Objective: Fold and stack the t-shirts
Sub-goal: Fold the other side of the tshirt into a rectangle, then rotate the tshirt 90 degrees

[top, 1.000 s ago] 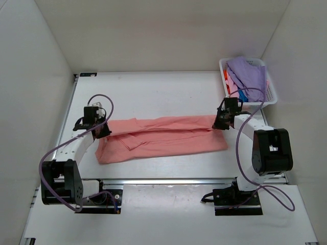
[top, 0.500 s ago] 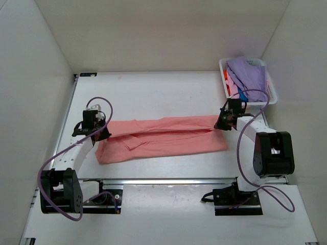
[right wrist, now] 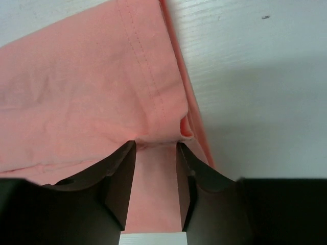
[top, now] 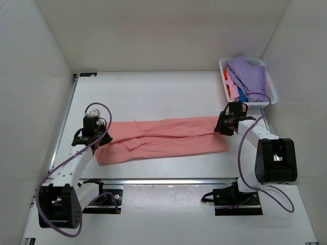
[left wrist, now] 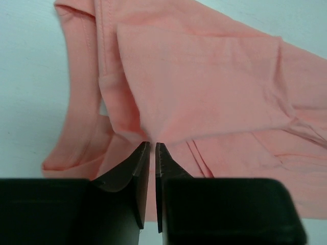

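Left gripper (top: pixel 100 137) had its two dark fingers pressed almost together, only a thin slit between them, close to a fold at the left end of the salmon-pink t-shirt (top: pixel 168 138). Its arm reached forward from the base at the near edge, bent at the elbow, the wrist tipped down toward the white table (top: pixel 153 94). The right gripper (top: pixel 223 127) was low over the opposite end, its arm arched up from its base and then dropping to the cloth. In the right wrist view its fingers stood a little apart with a puckered band of the stitched hem filling the gap between them, but it was not clamped on the fabric.

A purple cable (top: pixel 57 162) looped along the left arm, and another (top: pixel 240 153) along the right. At the far right corner sat a white plastic basket (top: pixel 272 94) holding a lavender-purple t-shirt (top: pixel 250 74) on top, with bits of pink, blue and orange-red cloth (top: pixel 235 91) showing at its left side. The basket was just beyond the right gripper, not touching it.

The salmon-pink t-shirt lay stretched out lengthwise between the two grippers, a long band folded over along its far edge, one end near each claw.
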### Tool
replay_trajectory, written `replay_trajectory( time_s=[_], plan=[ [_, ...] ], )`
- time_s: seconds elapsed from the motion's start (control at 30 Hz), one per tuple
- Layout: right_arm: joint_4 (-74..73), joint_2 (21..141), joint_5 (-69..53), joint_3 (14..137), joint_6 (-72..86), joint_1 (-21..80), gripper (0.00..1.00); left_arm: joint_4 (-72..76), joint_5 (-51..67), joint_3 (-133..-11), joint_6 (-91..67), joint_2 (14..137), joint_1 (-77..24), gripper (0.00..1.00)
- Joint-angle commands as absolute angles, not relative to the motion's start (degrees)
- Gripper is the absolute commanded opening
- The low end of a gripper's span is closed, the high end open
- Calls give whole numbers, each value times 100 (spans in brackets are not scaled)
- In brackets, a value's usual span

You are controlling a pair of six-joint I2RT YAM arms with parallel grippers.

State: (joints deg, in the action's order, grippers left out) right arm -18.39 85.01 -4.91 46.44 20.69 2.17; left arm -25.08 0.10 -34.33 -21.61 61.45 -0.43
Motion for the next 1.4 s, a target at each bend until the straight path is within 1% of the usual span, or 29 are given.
replay_trajectory(
  time_s=[0.0,0.07,0.13,0.23,0.3,0.37,0.43,0.47,0.57,0.6,0.7,0.77,0.87,0.97,1.0,1.07,1.1,1.13,1.17,1.27,1.3,1.37],
  plan=[
    [-1872,8174,-334,4614,2013,141,36,-2470,-157,-3288,-2565,5434,-289,20],
    [-1907,8104,-282,4702,1969,167,41,-2487,-272,-3296,-2724,5204,-264,19],
    [-1951,7954,-167,4763,1873,202,42,-2488,-229,-3270,-2707,5002,-272,18],
    [-1793,7962,-114,4965,1645,378,41,-2513,-377,-3392,-2725,5088,-395,16],
    [-1705,8164,-272,5219,1565,457,37,-2426,-456,-3436,-2725,5412,-667,14],
    [-1661,8428,-474,5422,1442,545,36,-2303,-527,-3419,-2777,5789,-878,11],
    [-1644,8866,-483,5703,1328,676,31,-2102,-606,-3524,-2873,6221,-1098,10],
    [-1644,8990,-492,5852,1266,720,27,-2048,-693,-3559,-2987,6501,-1229,10],
    [-1888,9666,-448,6291,1370,800,10,-1854,-817,-3769,-3172,7267,-1415,10],
    [-2055,9929,-474,6467,1458,756,0,-1872,-826,-3927,-3251,7599,-1432,10],
    [-2451,10387,-370,6688,1660,730,0,-1898,-598,-4436,-3270,8548,-1362,8],
    [-2496,10310,-151,6523,1862,834,0,-1925,-615,-4797,-3208,9016,-1388,7],
    [-2479,9977,0,5952,2309,931,0,-1933,-650,-5439,-3173,9640,-1345,5],
    [-2505,9582,-9,5301,3003,1211,0,-2309,-370,-6641,-2980,10736,-1362,4],
    [-2427,9423,-17,4943,3249,1300,0,-2581,-369,-7288,-2884,10940,-1406,3],
    [-2233,8985,0,4275,3680,1834,0,-3003,-255,-8624,-2646,11826,-1564,2],
    [-2041,8843,-52,4097,4031,1950,0,-3302,-264,-8953,-2611,12021,-1617,1],
    [-1848,8607,-183,3748,4365,2230,0,-3566,-203,-9609,-2506,12450,-1739,0],
    [-1741,8413,-219,3483,4525,2563,0,-3734,-98,-9876,-2461,12846,-1801,0],
    [-1363,8192,-369,3156,5211,3415,0,-4479,-44,-11806,-2189,13821,-2047,0],
    [-1328,8183,-369,3120,5386,3636,0,-4787,-18,-12126,-2154,14017,-2117,0],
    [-1065,8165,-430,2954,5545,3988,0,-5253,-18,-13545,-2048,14762,-2205,0]
  ],
)
